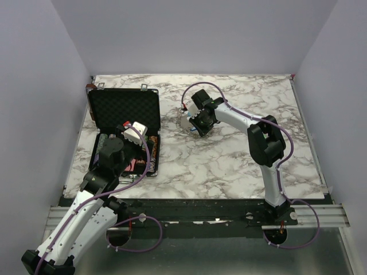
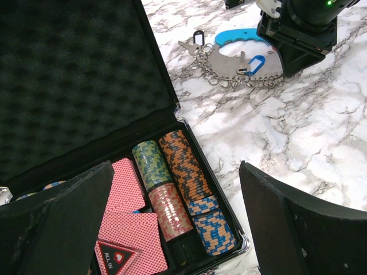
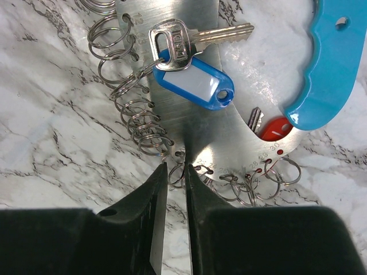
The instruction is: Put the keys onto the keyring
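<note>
- Sliding is the risk: marble table (image 1: 229,166) looks slick, and a tug could skate the keyring (image 3: 223,140) toward the open case (image 1: 123,112) (nearest edge; free marble elsewhere).
- Left gripper (image 2: 176,169) spread wide, empty, above the case.
- Right gripper (image 3: 175,177) pinched nearly together, apparently on a small ring at the keyring's rim.
- Blue-tagged key (image 3: 172,43) looks threaded on; red key (image 3: 269,127) lies by the blue handle (image 3: 327,69).

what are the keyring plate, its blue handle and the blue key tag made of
The keyring plate looks like brushed metal: grey, finely streaked, shiny. Its blue handle seems glossy moulded plastic, with bright highlights. The blue key tag looks plastic too, with a pale window.
</note>
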